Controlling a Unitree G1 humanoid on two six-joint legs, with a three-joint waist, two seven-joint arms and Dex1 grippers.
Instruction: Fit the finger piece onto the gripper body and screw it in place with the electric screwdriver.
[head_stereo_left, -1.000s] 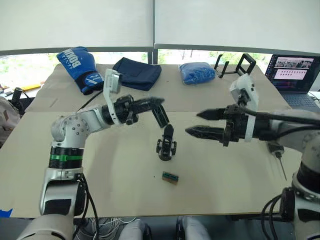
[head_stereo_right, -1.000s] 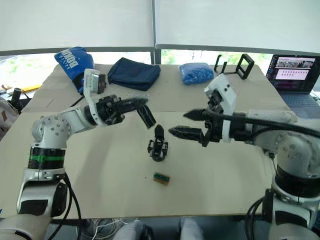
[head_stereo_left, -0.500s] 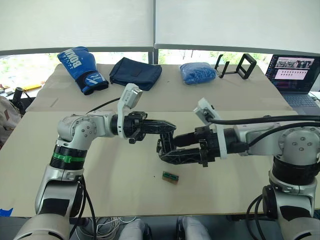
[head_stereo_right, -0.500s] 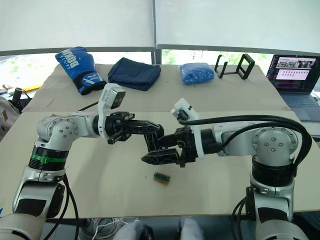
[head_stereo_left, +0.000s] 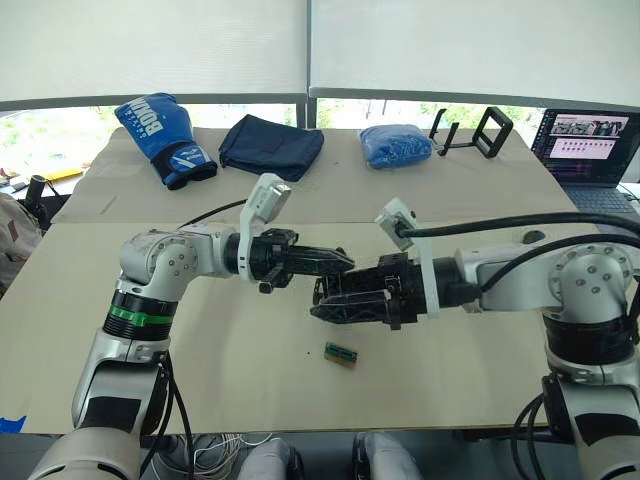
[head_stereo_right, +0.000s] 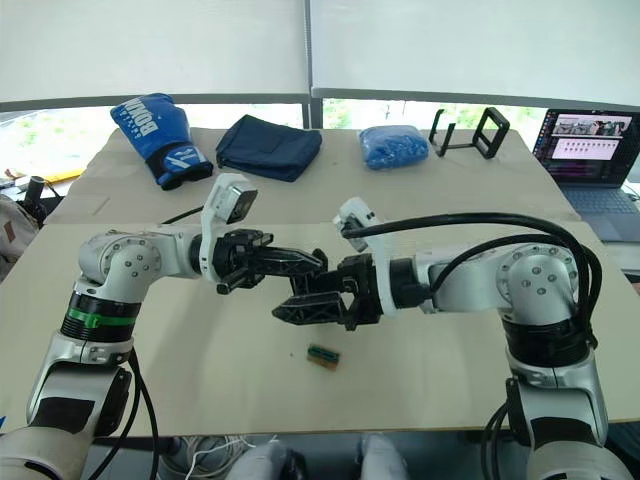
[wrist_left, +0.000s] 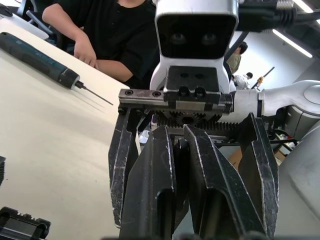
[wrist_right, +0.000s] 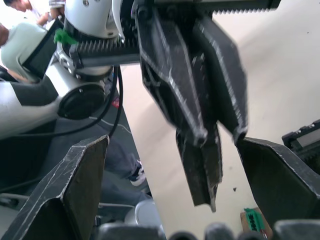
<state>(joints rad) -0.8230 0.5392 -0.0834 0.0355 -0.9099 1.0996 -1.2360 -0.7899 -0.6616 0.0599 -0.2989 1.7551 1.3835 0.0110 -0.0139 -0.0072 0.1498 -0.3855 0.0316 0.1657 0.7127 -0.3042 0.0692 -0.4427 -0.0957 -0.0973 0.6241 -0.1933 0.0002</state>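
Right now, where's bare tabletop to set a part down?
Free: the near left stretch in front of the left gripper, and the wide band between the arms and the boxing glove. Crowded: the centre, where the right gripper meets the left above the green-and-brown block.

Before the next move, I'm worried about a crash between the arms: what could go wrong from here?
1. The left tool, shut on the finger piece, points into the open right tool; either arm closing in could knock them together.
2. The finger piece hangs out below that grip and might slip or twist.
3. The gripper body sits unheld on the table beside the right tool, so a bump could shift it.
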